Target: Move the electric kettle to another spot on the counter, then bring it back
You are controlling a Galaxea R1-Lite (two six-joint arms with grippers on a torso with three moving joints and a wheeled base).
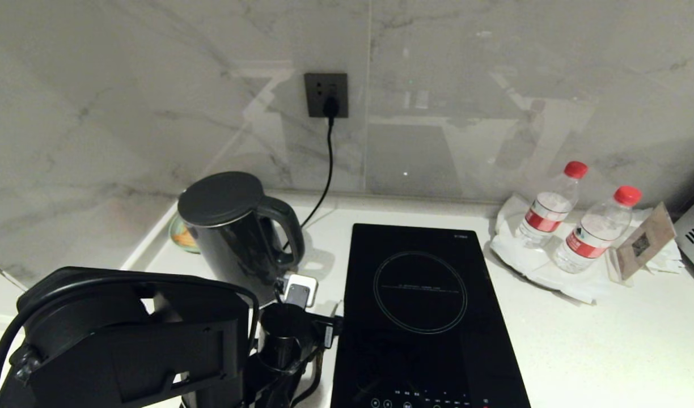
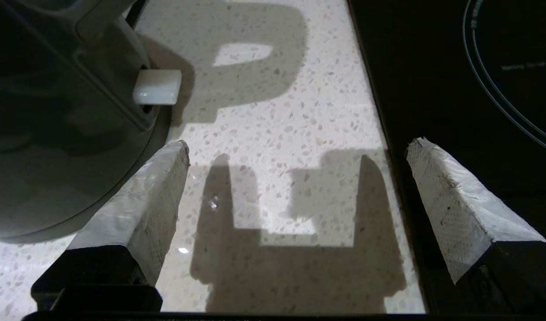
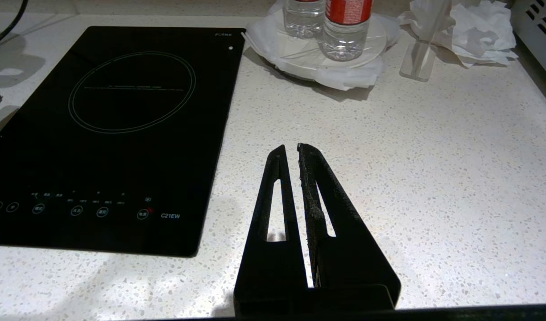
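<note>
Glossy black electric kettle (image 1: 233,226) on speckled counter (image 2: 273,133); left claw (image 2: 295,178) gapes wide.

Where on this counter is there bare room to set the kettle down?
Bare counter lies right of the induction hob, in front of the water bottles. Crowded: the left side, where the electric kettle, left gripper and cord sit.

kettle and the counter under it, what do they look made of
The electric kettle looks like glossy black plastic or coated metal: its wall mirrors the room; the lid is matt dark grey. The counter looks like polished stone or composite: white, finely speckled, with small glints in the left wrist view.
</note>
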